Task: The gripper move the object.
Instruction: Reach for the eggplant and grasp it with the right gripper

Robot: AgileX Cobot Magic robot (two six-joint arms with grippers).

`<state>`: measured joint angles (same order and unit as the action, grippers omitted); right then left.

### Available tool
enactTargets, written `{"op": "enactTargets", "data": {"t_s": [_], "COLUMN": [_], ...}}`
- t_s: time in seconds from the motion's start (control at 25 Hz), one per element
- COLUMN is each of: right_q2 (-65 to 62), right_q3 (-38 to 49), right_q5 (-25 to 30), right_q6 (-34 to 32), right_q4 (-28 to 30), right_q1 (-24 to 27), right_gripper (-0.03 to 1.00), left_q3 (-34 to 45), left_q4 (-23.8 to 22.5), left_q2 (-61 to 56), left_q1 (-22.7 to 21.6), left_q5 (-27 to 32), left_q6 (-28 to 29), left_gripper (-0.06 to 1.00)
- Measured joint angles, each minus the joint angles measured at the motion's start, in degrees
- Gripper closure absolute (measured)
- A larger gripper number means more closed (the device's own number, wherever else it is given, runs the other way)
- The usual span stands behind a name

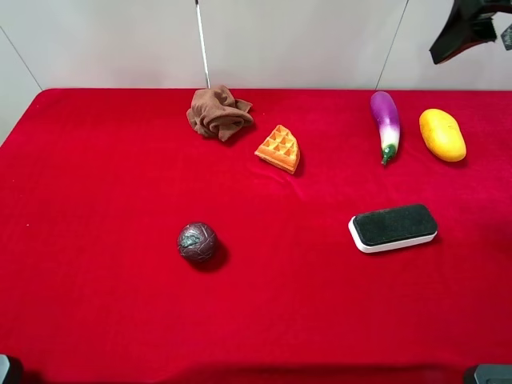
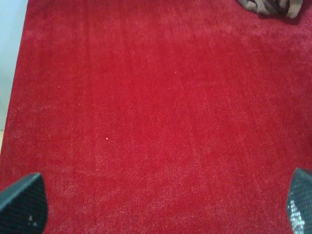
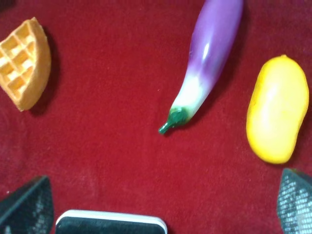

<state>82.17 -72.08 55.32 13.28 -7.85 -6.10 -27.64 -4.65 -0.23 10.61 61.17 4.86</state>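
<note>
Purple eggplant (image 3: pixel 209 58) beside yellow mango (image 3: pixel 277 109), waffle wedge (image 3: pixel 23 63) apart, end effector (image 3: pixel 161 202) spread wide

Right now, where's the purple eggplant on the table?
In the high view the eggplant lies at the back right of the red table, just left of the yellow mango and right of the waffle piece.

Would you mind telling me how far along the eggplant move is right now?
Done: nothing visible; the toy eggplant lies free on the red tablecloth between the waffle piece and the mango. In hand: the right gripper hangs open above that corner, holding nothing. Remaining: descend, close on the eggplant, and carry it.
</note>
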Motion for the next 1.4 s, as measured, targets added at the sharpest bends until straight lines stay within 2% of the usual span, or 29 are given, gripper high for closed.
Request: {"op": "enactTargets", "data": {"t_s": [0.96, 1.4], "right_q2": [26.2, 33.9], "right_q3": [-20.8, -25.6], "right_q5": [3.3, 4.1], "right_q6": [0.2, 0.9], "right_q4": [2.5, 2.9], "right_q1": [0.0, 1.3], "right_gripper": [0.27, 0.27], "left_q3": [0.0, 0.0], "left_q4": [0.0, 0.0], "left_q2": [0.0, 0.0], "left_q1": [0.0, 0.0], "left_q5": [0.0, 0.0], "left_q6": [0.0, 0.0], "left_gripper": [-0.03, -0.03]}}
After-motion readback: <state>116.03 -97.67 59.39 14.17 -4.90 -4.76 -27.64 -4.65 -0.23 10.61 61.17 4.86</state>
